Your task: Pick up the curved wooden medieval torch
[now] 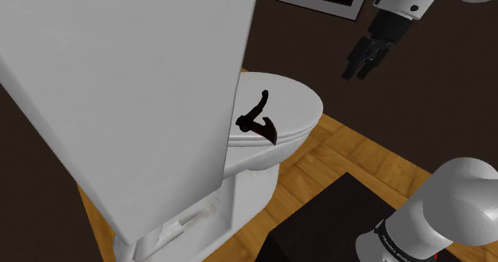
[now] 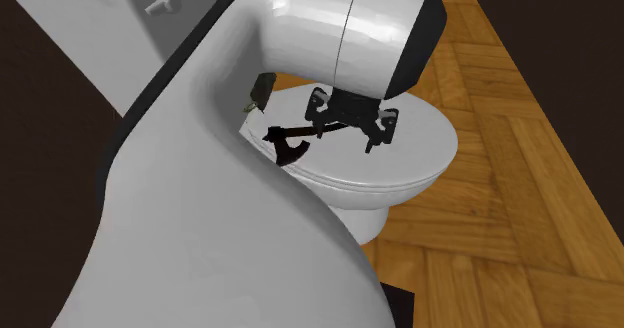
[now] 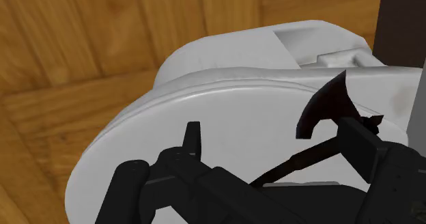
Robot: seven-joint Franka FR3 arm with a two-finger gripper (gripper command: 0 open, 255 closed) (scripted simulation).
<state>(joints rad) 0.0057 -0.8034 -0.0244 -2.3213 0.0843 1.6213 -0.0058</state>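
End effector (image 3: pixel 276 137) spread and empty above the toilet lid (image 3: pixel 218 106); dark curved torch (image 3: pixel 326 106) lies at lid's rear edge by the tank (image 1: pixel 144 77), likely stiff, light, head-heavy, so pinch the thin shaft.

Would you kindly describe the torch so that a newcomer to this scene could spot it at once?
Find the white toilet standing on the wood floor. On its closed lid lies the torch. It is near-black against all that white, with a slim curved shaft ending in a broad flared head.
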